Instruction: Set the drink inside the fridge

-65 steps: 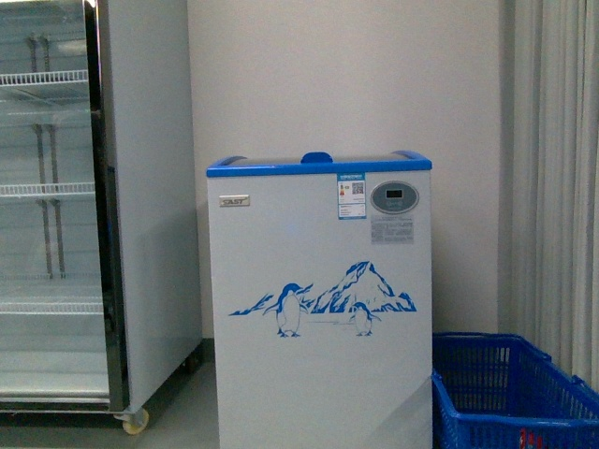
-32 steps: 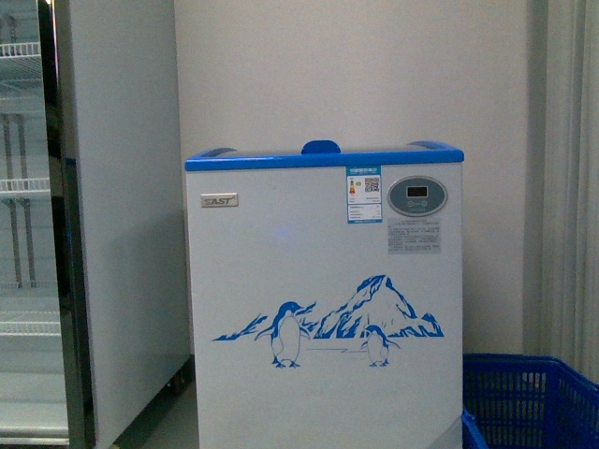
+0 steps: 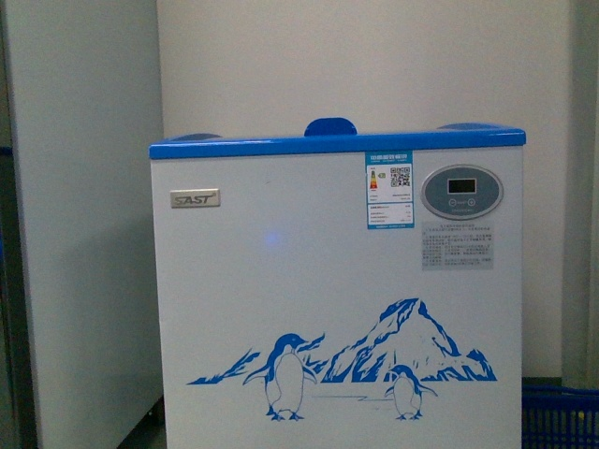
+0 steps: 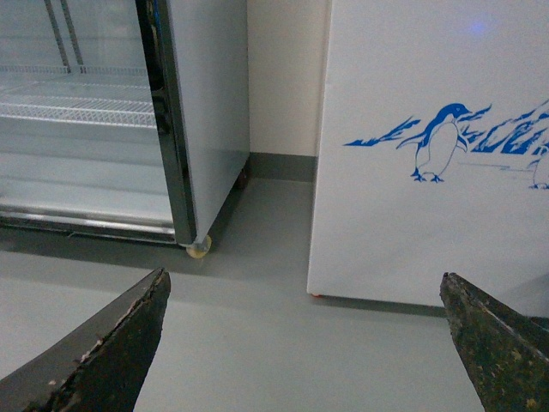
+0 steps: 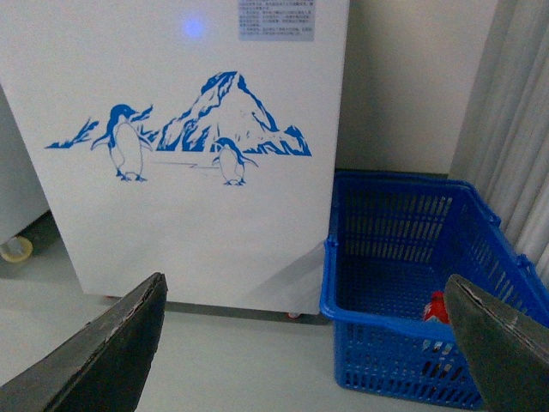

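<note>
The tall display cooler (image 4: 208,103) stands at the robot's left, a white smooth-sided cabinet with a black door frame, wire shelves behind glass and a pale caster (image 4: 199,247) at its corner. Just beside it, with a narrow gap of wall between, stands the fridge (image 3: 281,281): a boxy white chest with flat, glossy metal sides, a blue plastic rim (image 3: 243,147) and a rounded blue handle (image 3: 329,125) rising above it. Its front carries a blue penguin-and-mountain drawing (image 3: 346,360), a rectangular label (image 3: 389,190) and an oval grey control panel (image 3: 461,192). On the grey floor (image 4: 257,343) to the fridge's right, touching or nearly touching its lower corner, sits a blue plastic basket (image 5: 403,215) with latticed walls, pale curtain folds (image 5: 515,129) behind it.

Both arms are held low, pointing toward the fridge's base. The left gripper (image 4: 304,276) has its dark, scuffed, tapering fingers (image 4: 120,343) spread wide and holds nothing; the right gripper (image 5: 304,280) is spread just as wide, empty, fingers (image 5: 111,352) rough-surfaced.

The drink (image 5: 437,306) shows only as a small red patch inside the basket, near its front wall.
</note>
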Tool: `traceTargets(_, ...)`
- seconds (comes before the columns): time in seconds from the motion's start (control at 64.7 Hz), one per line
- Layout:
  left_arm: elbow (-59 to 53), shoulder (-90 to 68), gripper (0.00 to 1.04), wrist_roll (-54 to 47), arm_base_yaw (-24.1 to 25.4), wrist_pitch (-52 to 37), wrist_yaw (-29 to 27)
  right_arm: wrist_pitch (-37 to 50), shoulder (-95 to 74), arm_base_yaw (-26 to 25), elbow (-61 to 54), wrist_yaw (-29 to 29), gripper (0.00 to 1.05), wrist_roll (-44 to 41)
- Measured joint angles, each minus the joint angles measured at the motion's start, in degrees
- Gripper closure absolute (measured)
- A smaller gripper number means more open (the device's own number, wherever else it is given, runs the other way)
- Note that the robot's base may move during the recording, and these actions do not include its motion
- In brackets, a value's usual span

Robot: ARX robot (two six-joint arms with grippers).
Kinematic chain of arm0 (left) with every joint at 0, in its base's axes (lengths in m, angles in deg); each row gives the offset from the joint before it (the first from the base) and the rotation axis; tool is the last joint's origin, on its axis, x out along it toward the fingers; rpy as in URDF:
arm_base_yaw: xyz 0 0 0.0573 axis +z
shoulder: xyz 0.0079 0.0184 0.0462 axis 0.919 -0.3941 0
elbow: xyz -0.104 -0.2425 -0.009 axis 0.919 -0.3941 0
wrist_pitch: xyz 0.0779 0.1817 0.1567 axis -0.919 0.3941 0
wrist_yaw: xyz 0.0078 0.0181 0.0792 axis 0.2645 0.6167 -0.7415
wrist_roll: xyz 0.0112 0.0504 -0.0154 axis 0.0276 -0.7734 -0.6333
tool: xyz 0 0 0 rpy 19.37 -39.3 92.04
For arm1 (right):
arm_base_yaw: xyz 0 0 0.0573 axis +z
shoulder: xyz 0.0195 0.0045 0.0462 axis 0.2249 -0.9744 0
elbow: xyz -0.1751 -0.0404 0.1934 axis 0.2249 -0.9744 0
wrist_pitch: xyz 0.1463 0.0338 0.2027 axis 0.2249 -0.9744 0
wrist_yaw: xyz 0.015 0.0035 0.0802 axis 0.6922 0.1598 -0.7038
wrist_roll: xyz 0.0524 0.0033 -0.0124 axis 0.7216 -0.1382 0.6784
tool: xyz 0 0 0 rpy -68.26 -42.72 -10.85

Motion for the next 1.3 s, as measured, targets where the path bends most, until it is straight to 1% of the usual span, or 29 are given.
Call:
traceTargets(1.005,0.0,0.0,0.08,0.0,0.0,0.0,0.0,0.0,0.0,0.0,0.0,0.0,0.08,0.0)
traceTargets(1.036,0.0,0.0,0.08,0.0,0.0,0.0,0.0,-0.4,-0.3,0.2,0.1,0.8,0.08,0.5)
traceTargets(1.052,0.0,0.0,0.08,0.0,0.0,0.0,0.0,-2.2,-1.1,0.4,0.5,2.9,0.08,1.4)
traceTargets(1.098,0.0,0.0,0.08,0.0,0.0,0.0,0.0,-5.9,-2.8,0.3,1.9,4.9,0.08,3.1)
traceTargets(1.16,0.0,0.0,0.08,0.0,0.0,0.0,0.0,-9.4,-6.2,-1.5,3.5,5.4,0.08,4.9)
traceTargets(1.206,0.0,0.0,0.08,0.0,0.0,0.0,0.0,-10.8,-10.1,-4.5,4.6,3.5,0.08,6.1)
traceTargets(1.284,0.0,0.0,0.08,0.0,0.0,0.0,0.0,-10.5,-15.3,-9.4,6.0,-0.1,0.08,6.4)
traceTargets(1.299,0.0,0.0,0.08,0.0,0.0,0.0,0.0,-10.1,-17.4,-11.6,6.7,-1.9,0.08,6.3)
